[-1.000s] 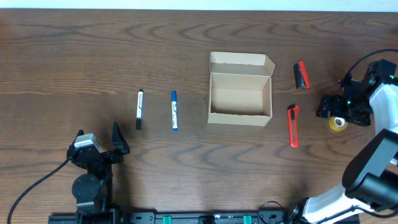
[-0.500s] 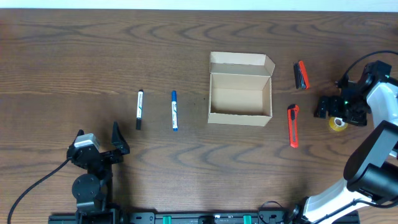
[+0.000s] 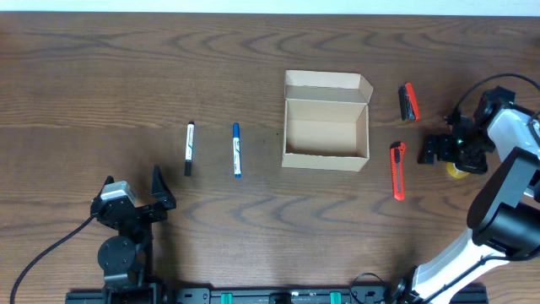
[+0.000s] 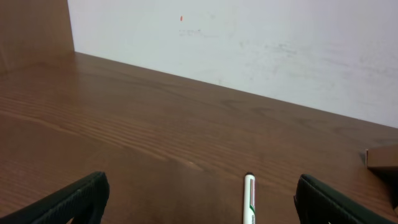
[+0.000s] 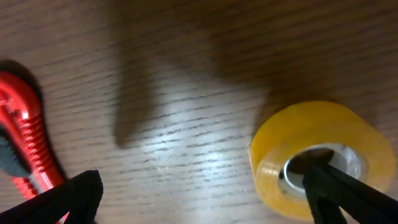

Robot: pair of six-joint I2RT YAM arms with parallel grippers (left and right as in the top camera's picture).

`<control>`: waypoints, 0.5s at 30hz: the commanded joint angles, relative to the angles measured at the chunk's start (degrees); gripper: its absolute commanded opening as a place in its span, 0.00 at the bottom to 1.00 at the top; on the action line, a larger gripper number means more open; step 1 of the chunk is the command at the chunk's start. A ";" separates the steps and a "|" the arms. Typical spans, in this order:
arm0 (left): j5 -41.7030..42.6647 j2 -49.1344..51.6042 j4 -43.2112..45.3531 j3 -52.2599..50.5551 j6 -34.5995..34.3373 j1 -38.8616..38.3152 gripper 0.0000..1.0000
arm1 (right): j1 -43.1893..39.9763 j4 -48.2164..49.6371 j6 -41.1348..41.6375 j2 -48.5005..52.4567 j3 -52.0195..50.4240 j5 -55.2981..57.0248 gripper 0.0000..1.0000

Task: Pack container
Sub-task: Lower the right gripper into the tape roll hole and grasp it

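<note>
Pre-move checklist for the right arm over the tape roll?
1. container lid open, nothing inside: ok.
2. right gripper open: ok.
3. tape roll centred between its fingers: not ok, it sits off to one side, under one finger.
4. red utility knife clear of the other finger: cannot tell, it lies close.
5. left gripper open, holding nothing: ok.
</note>
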 commanded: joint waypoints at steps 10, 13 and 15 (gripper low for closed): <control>0.55 -0.37 -2.78 -0.90 0.17 0.39 0.95 | 0.63 0.98 0.39 1.86 -0.11 4.90 0.99; 0.55 -0.37 -2.78 -0.90 0.17 0.39 0.95 | 0.61 1.42 1.90 1.86 -0.11 7.13 0.99; 0.55 -0.37 -2.78 -0.90 0.17 0.39 0.95 | 0.61 1.62 2.19 1.86 -0.11 7.48 0.99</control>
